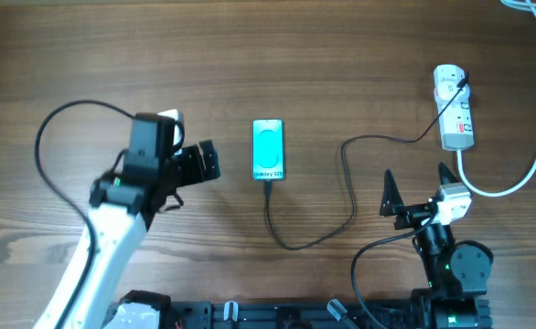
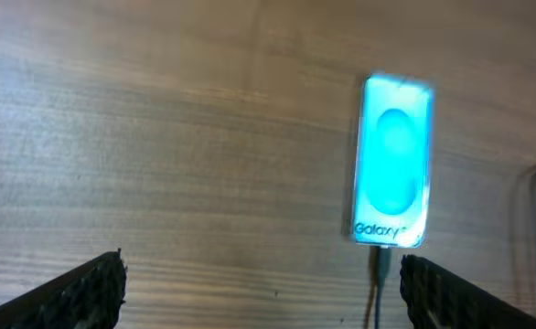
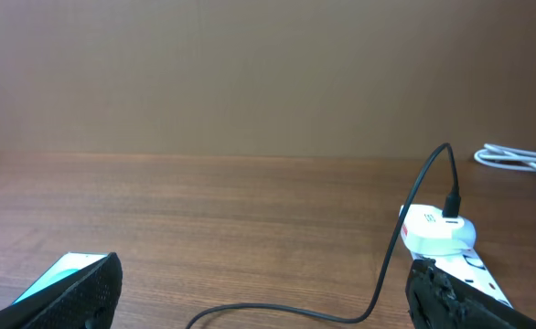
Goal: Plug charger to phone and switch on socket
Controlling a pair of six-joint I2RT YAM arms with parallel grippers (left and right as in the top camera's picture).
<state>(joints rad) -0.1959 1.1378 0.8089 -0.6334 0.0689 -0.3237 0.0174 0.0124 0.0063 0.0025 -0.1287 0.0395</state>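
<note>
The phone (image 1: 268,150) lies flat mid-table, its turquoise screen lit; it also shows in the left wrist view (image 2: 394,174) and at the edge of the right wrist view (image 3: 53,274). The charger (image 1: 346,196), a thin black cable, runs from the socket (image 1: 455,107) in a loop to the phone's lower end, where its plug tip (image 2: 381,263) sits at the port. My left gripper (image 1: 198,163) is open and empty, left of the phone. My right gripper (image 1: 419,190) is open and empty, below the socket (image 3: 442,233), right of the cable's loop.
A thick white cable (image 1: 524,174) runs from the socket along the right edge of the wooden table (image 1: 250,55). The left arm's own black cable (image 1: 62,119) loops at the left.
</note>
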